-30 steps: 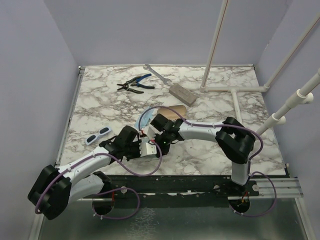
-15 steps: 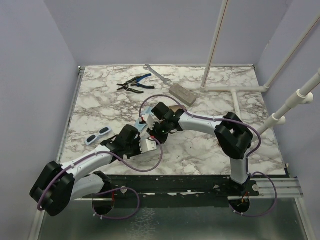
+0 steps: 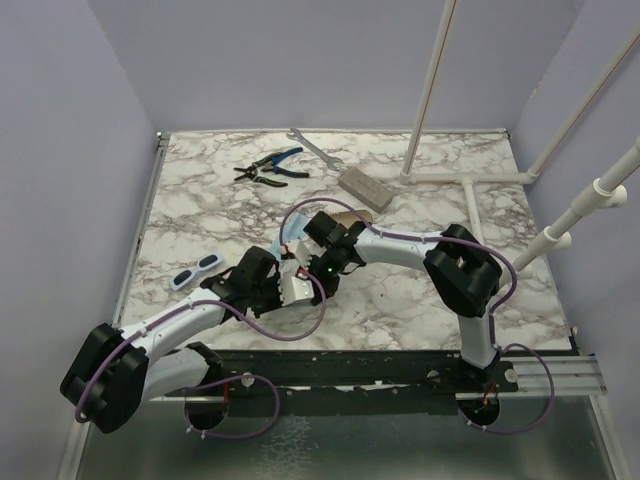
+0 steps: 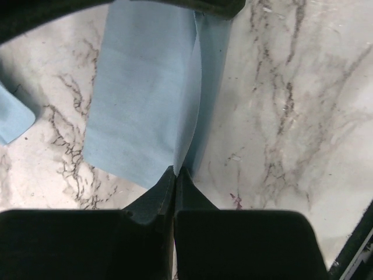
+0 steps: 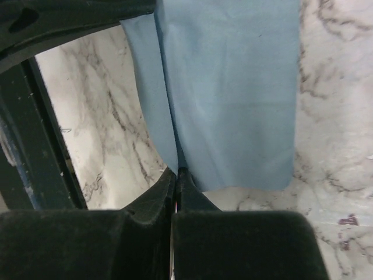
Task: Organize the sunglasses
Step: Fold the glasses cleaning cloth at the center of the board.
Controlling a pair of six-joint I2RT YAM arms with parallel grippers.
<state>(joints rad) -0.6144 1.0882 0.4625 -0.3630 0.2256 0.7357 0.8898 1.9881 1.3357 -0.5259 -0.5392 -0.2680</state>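
Marble, white veined with grey, covers the desk (image 3: 430,300), and the two arms reach in from its near edge to meet just left of its middle. Between them is the light blue cloth (image 5: 233,87), slack, with a long crease running down it. Whether it hangs clear of the marble or drags on it cannot be told.

Beyond the arms, toward the far side, lies the grey case (image 3: 365,188), apart from everything else. Between that case and the right arm's wrist a sliver of amber-brown shows. The sunglasses lie in plain view on the desk, to the left of the left pincer, held by neither arm.

The left pincer (image 4: 175,172) is clamped tight, and the cloth's crease runs straight into the seam where its jaws meet. The right pincer (image 5: 176,172) is closed the same way on a fold at the cloth's near edge. Both are gripping the cloth and nothing else.

The step in hand seems to be dealing with the cloth, either folding it or drawing it out flat, rather than the glasses themselves. The next move likely calls for both arms to travel together with even tension so the fabric neither slips nor bunches. One pincer could then turn to the sunglasses on the left.
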